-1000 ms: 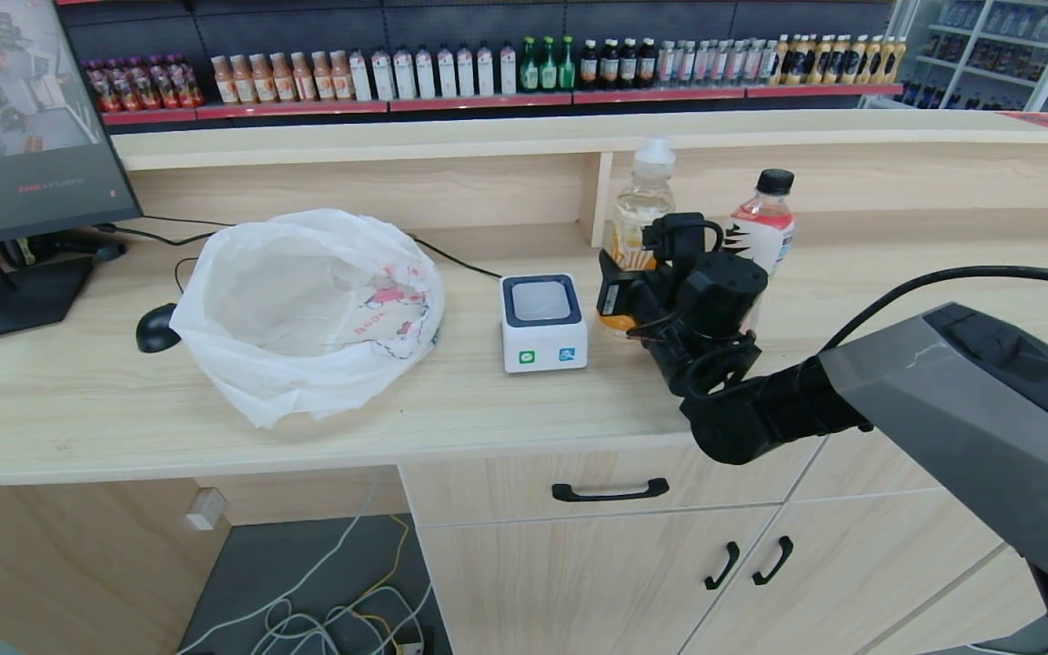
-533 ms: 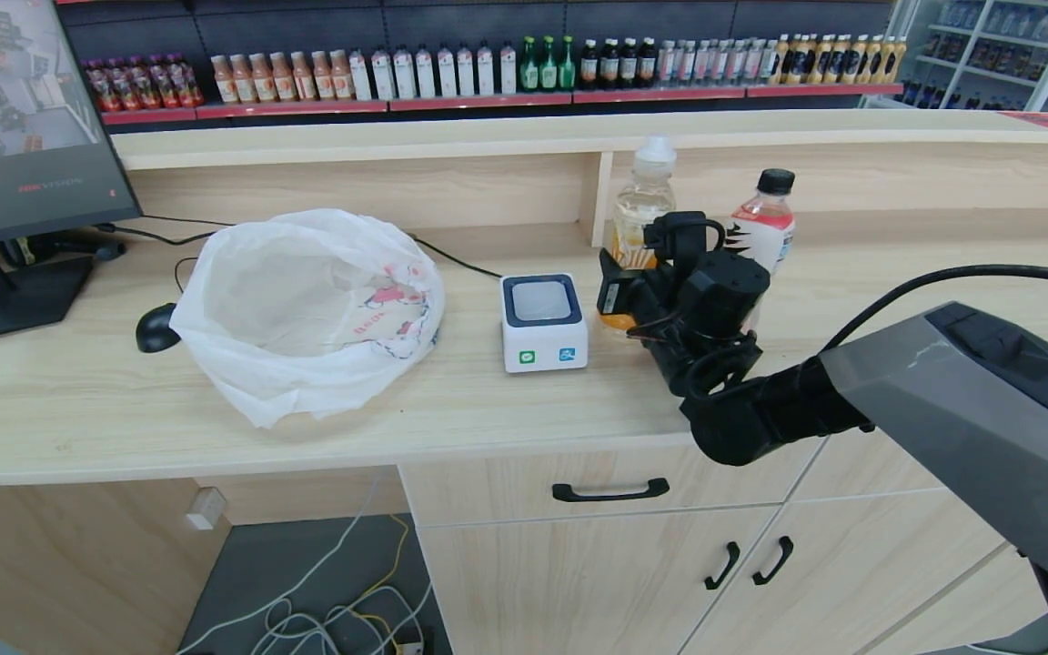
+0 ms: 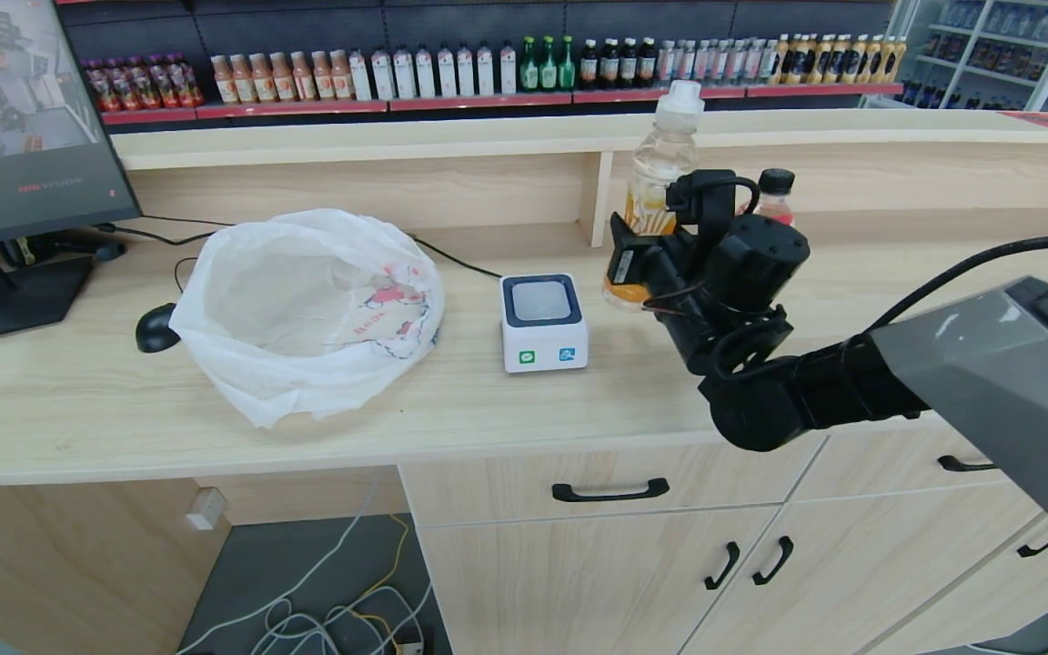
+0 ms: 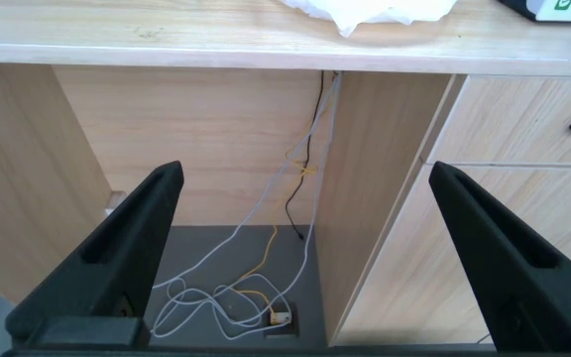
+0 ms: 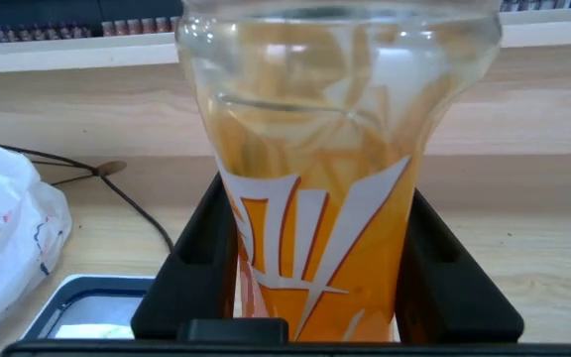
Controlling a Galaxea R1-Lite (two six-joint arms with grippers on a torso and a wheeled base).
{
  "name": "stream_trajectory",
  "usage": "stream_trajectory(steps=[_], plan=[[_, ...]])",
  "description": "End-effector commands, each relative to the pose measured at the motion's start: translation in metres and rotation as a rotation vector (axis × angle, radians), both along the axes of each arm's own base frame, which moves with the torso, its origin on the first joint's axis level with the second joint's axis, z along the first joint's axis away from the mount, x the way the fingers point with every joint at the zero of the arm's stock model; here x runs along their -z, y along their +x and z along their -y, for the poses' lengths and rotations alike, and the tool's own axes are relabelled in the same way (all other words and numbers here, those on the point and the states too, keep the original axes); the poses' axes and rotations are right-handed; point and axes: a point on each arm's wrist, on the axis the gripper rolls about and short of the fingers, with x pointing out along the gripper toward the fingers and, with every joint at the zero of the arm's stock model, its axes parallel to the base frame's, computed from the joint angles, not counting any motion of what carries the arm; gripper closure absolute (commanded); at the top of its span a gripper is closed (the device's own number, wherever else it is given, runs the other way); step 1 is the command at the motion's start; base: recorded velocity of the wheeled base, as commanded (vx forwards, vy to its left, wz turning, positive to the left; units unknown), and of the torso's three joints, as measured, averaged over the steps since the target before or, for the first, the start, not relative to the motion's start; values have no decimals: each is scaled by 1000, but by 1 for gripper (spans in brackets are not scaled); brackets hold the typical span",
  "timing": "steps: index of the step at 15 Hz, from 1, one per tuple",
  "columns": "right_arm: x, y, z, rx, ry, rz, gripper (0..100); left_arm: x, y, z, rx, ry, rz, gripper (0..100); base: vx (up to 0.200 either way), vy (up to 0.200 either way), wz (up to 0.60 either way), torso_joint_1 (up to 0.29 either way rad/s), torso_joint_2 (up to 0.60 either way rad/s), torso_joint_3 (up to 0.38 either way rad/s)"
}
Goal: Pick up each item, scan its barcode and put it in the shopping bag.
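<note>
Since 1.0 s ago, the right gripper [image 3: 640,269] has risen from the counter [image 3: 488,400] and carried the orange-labelled bottle [image 3: 662,168] up with it. The bottle base now hangs clear of the surface, and its white cap shows in front of the upper ledge. The scanner [image 3: 542,320], the shopping bag [image 3: 306,309] and the black-capped bottle [image 3: 771,193] have not moved.

Status: pick-up of item 1 appears complete. The scan step is not yet done, as the bottle is beside the scanner on its right, not over the scanner window.

Grip condition:
1. The right gripper is closed on the lower labelled section of the bottle.
2. In the right wrist view, the 2 fingers [image 5: 191,273] bear on opposite sides of the label, with the bottle centred between them.
3. The bottle is nearly upright, its cap leaning slightly to the right.

The left gripper [image 4: 305,258] hangs just above counter level, facing the cabinet front. Its jaws are spread wide with nothing between them.

Next move, as judged: carry the bottle left to the scanner window with the barcode facing it. The barcode position on the label cannot be determined.
</note>
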Motion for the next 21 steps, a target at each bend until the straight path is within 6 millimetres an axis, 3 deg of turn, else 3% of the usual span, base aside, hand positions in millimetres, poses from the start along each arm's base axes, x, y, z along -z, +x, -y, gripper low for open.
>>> stream_trajectory(steps=[1,7,11,18,21], plan=[[-19,-23,0,-18,-7,25,100,0,0,0,-1,0,0,0,0,0,0,0,0,0],[-12,-86,-13,-44,12,29,100,0,0,0,-1,0,0,0,0,0,0,0,0,0],[-7,-118,-8,-55,8,57,100,0,0,0,-1,0,0,0,0,0,0,0,0,0],[24,-192,2,-164,-89,-63,100,0,0,0,-1,0,0,0,0,0,0,0,0,0],[23,-206,3,-197,-93,-66,100,0,0,0,-1,0,0,0,0,0,0,0,0,0]])
